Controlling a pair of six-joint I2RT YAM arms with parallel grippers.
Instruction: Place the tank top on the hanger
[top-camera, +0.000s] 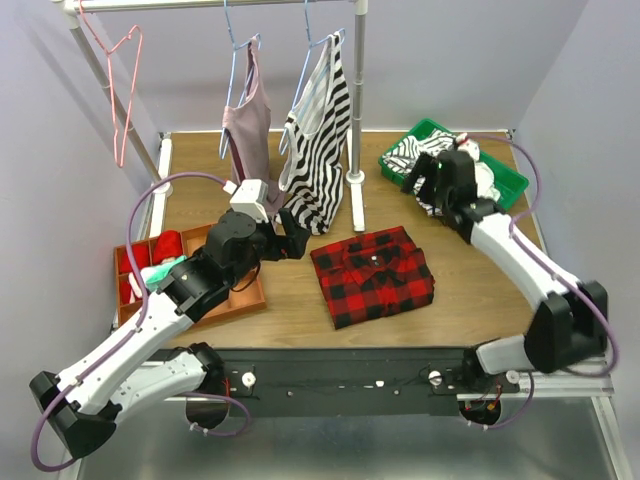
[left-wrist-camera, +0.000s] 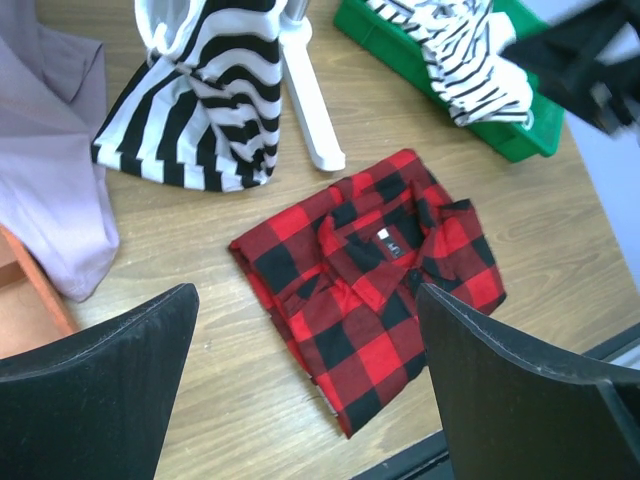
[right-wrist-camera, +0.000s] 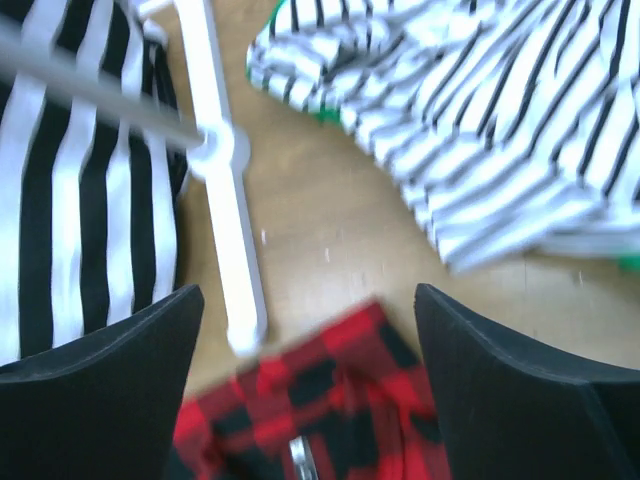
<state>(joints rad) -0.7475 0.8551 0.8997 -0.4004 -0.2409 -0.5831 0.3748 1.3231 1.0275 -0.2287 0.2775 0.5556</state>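
**Soft Top Waits in the Green Bin**

A white rack (top-camera: 357, 100) stands on the wooden table (top-camera: 480, 300). The tank top (top-camera: 410, 152) lies bunched up in the green bin (top-camera: 510, 185) at the far right corner. Part of it spills over the near edge. It looks soft, light and floppy, so I think it will sag and fold when lifted. A strap looks like the best place to pinch.

The hanger (top-camera: 120, 150) hangs bare at the rack's far left end, well apart from the bin. It looks thin and stiff.

The right gripper (top-camera: 430, 185) hovers just by the bin, tipped down, fingers apart, holding nothing. The left gripper (top-camera: 295, 235) reaches to the middle of the table, fingers apart too.
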